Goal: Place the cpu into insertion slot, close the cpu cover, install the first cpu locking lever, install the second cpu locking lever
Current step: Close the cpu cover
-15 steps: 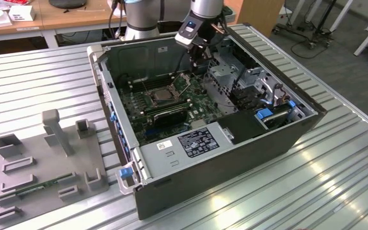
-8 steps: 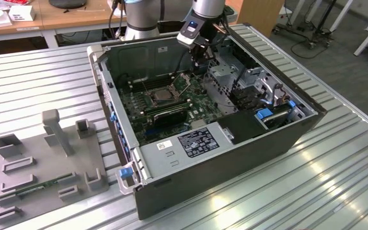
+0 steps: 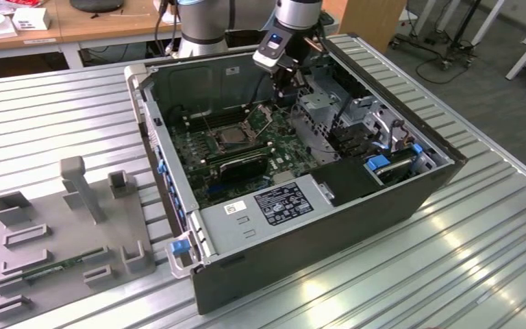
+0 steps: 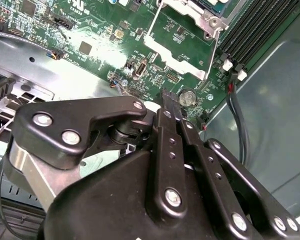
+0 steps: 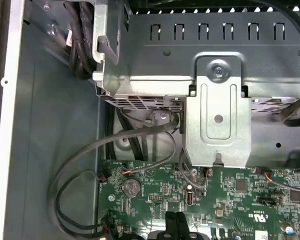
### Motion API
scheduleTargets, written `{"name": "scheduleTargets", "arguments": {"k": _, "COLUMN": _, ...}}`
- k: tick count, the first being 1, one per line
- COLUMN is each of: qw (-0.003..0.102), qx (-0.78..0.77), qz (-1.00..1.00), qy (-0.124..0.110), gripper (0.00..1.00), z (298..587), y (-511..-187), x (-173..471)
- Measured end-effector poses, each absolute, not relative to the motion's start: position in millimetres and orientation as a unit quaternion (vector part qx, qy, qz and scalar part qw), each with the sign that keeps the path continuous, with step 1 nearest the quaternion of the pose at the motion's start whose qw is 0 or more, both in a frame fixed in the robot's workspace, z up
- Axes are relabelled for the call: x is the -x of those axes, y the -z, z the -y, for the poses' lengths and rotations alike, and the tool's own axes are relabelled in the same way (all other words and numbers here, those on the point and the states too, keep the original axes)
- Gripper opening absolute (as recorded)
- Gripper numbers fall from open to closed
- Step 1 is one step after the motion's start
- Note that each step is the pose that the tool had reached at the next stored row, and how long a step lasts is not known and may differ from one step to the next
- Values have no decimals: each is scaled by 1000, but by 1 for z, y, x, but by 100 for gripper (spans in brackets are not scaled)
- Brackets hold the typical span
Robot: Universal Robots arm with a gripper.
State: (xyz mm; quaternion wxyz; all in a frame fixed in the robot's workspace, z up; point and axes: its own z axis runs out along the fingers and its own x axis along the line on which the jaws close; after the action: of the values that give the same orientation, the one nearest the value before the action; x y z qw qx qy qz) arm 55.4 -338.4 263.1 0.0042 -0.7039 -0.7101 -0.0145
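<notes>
An open computer case (image 3: 336, 205) lies on a slatted metal table. The insertion slot (image 3: 235, 135) is a dark square in a silver frame on the green board. I cannot tell whether the cpu lies in it. The cpu cover (image 3: 265, 118), a thin silver frame with a window, stands raised beside the slot; the green board shows through its window in the second wrist view (image 4: 180, 59). My gripper (image 3: 283, 99) hangs inside the case just past the raised cover, on the exterior view's right. The black fingers are shut with nothing between them in both wrist views (image 4: 167, 97) (image 5: 175, 220).
A metal drive cage (image 3: 322, 110) (image 5: 215, 65) stands close to the right of the gripper, with black cables (image 5: 85, 165) looping by the case wall. Memory slots (image 4: 250, 25) and a coin battery (image 4: 187, 96) lie nearby. A grey holder (image 3: 71, 226) sits left of the case.
</notes>
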Motion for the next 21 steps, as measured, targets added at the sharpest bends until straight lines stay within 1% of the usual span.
{"name": "scheduleTargets", "arguments": {"k": 21, "qw": 4, "qx": 704, "qz": 710, "qy": 14, "gripper": 11, "z": 338, "y": -246, "x": -62}}
